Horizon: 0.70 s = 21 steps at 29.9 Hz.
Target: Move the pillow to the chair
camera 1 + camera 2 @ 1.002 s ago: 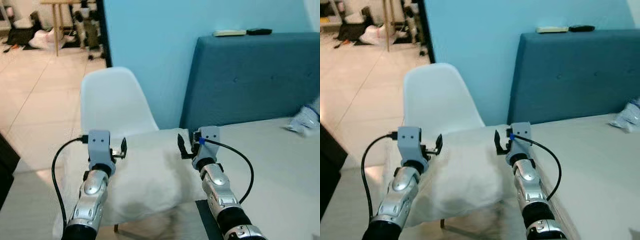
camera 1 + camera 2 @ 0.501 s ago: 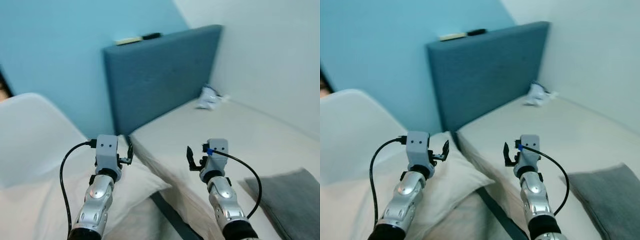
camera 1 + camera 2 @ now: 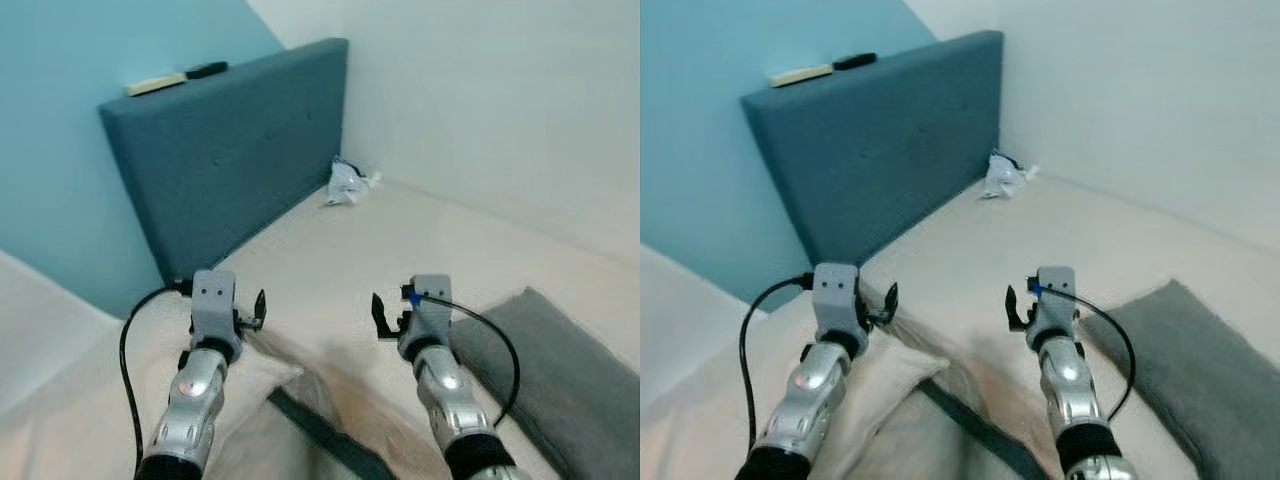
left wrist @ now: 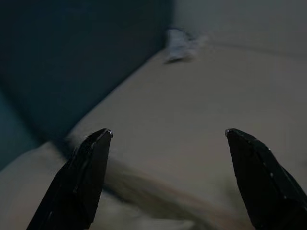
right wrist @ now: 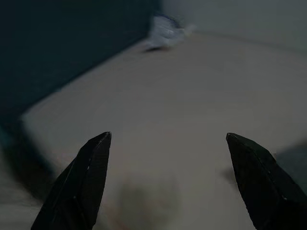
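The white pillow [image 3: 235, 375] lies low beside the bed [image 3: 400, 250], under the left gripper [image 3: 252, 312], and both the left and the right gripper [image 3: 385, 318] have fingers spread apart and hold nothing, likely because the pillow is let go.

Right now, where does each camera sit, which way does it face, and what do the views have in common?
Left eye and right eye views: on the head, looking forward and down over the bed toward the blue headboard; both silver arms show, left end effector, right end effector.
Left wrist view: along its open black fingers across the bed.
Right wrist view: likewise, fingers open.
Shared: the crumpled white bag by the headboard.
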Available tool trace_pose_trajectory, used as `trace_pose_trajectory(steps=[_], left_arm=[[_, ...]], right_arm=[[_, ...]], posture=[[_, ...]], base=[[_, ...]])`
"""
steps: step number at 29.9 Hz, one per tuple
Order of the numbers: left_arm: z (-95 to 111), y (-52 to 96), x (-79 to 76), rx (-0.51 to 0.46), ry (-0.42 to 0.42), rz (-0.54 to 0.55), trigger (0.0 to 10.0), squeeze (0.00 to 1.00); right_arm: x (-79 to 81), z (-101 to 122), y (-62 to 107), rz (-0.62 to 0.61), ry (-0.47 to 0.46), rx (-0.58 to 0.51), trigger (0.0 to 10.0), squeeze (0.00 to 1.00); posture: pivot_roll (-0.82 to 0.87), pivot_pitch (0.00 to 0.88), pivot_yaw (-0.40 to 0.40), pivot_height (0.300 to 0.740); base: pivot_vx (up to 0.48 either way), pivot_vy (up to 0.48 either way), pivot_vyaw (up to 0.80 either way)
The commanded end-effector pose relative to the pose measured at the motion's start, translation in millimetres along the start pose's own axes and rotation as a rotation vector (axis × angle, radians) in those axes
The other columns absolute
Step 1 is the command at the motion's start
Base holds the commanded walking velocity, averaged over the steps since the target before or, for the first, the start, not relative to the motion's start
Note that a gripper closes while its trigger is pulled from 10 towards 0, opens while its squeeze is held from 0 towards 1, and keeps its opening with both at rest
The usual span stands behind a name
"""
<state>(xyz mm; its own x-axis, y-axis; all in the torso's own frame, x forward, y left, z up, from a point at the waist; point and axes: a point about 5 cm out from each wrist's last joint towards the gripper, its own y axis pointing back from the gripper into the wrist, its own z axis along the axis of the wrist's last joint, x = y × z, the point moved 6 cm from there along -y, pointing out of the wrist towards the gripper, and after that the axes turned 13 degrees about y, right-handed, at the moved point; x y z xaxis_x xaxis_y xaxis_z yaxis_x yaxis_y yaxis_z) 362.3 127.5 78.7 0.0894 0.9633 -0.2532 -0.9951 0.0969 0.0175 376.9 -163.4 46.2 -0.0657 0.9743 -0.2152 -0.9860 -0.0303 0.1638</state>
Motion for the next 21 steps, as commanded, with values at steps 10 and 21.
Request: trace_pose_trajectory(steps=[10,21], left_arm=[[-5.4,-0.4,-3.5,0.022,0.018,-0.027,10.0,0.0],[-13.4,0.4,-8.4,0.058,0.014,-0.052,10.0,0.0]], right_arm=[[-4.0,-3.5,0.3,-0.016,-0.01,0.022,10.0,0.0],[-10.0,-11.3,5.0,-0.044,0.002,0.041,10.0,0.0]], posture=[[-0.02,0.002,0.011,0.74],[-0.03,0.005,0.016,0.74]], base=[[0.0,0.0,-0.8],[0.0,0.0,-0.8]])
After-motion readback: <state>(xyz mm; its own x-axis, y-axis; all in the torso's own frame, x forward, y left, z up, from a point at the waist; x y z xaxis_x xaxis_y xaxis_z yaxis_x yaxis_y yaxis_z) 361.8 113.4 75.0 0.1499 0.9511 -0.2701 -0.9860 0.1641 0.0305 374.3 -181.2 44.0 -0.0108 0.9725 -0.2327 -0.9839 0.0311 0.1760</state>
